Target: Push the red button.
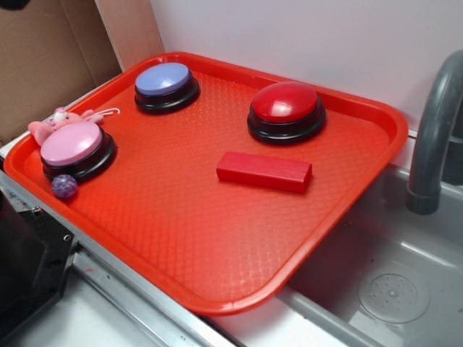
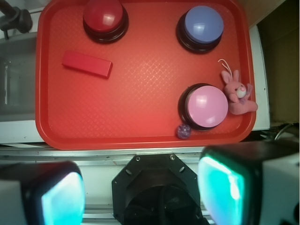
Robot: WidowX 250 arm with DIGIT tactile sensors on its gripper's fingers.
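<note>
Red tray [image 1: 347,217] carrying 3 dome buttons: red button [image 1: 286,103] near its far edge, untouched; gripper [image 2: 140,192] jaws spread, off the tray.

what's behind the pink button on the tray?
A small pink plush bunny sits right behind the pink button, by the red tray rim. In the exterior view the button hides most of its body; the wrist view shows it whole. A purple ball lies in front.
</note>
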